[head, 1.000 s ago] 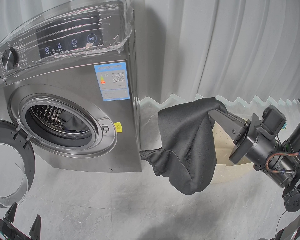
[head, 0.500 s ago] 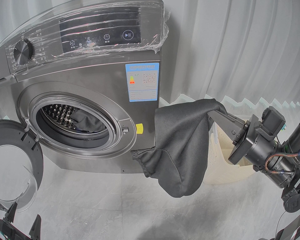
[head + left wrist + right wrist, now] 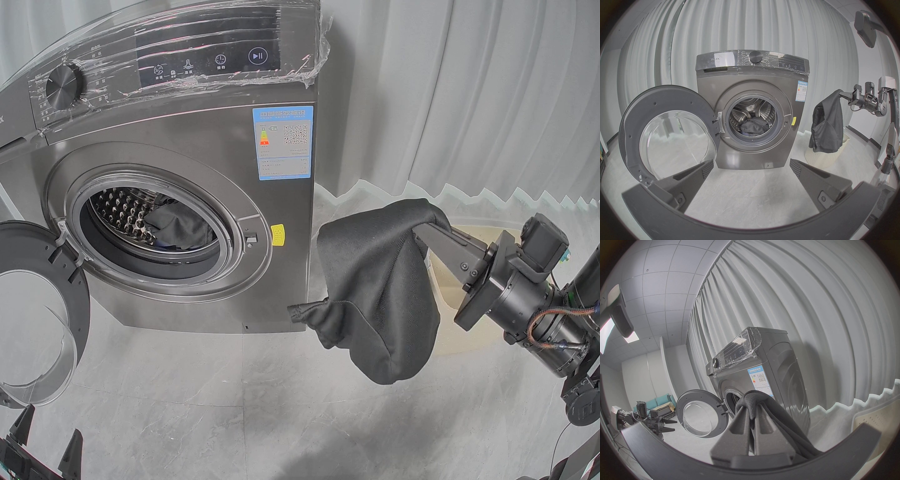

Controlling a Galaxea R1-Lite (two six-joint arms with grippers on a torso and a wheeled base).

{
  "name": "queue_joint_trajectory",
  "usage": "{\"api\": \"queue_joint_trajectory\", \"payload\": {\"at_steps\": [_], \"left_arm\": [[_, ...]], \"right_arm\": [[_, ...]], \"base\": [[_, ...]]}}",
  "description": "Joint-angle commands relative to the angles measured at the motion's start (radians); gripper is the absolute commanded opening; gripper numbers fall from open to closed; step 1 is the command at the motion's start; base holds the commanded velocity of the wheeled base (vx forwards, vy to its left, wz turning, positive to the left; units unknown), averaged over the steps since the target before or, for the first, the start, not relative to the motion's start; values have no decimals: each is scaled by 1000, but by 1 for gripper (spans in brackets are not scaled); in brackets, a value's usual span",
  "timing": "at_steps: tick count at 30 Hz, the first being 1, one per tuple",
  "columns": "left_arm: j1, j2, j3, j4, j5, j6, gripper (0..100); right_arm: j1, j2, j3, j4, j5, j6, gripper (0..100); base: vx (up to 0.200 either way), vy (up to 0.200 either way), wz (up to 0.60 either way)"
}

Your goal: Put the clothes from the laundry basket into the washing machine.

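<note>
Right gripper (image 3: 431,236): fingers pinched narrow on the top fold of a black garment (image 3: 375,287), middle right of the frame.
Black garment: hangs clear of the floor (image 3: 187,400), right of the washing machine (image 3: 187,156) and in front of the laundry basket (image 3: 445,284).
Left gripper (image 3: 750,164): fingers spread wide and holding nothing, at the lower left corner.
Washing machine: fills the upper left, with clear plastic film (image 3: 300,62) over its control panel.
Door (image 3: 37,300): swung fully open at the left edge, leaving the round opening uncovered.
Inside the drum: a second dark garment (image 3: 178,226).
Between garment and opening: the machine's front right corner and bare floor.
Behind: a pale pleated curtain (image 3: 469,94).
Counts: one machine, one basket, two dark garments, two grippers.
</note>
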Motion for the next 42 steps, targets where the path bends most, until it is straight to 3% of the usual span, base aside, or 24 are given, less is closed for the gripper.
{"api": "queue_joint_trajectory", "payload": {"at_steps": [1,24,42], "left_arm": [[0,-14,15,0,0,0,100],[0,-14,15,0,-2,2,100],[0,-14,15,1,-2,3,100]], "right_arm": [[0,2,2,0,0,1,0],[-1,2,-4,0,-6,3,0],[-9,2,-1,1,-8,3,0]], "base": [[0,200,0],[0,200,0],[-67,0,0]]}}
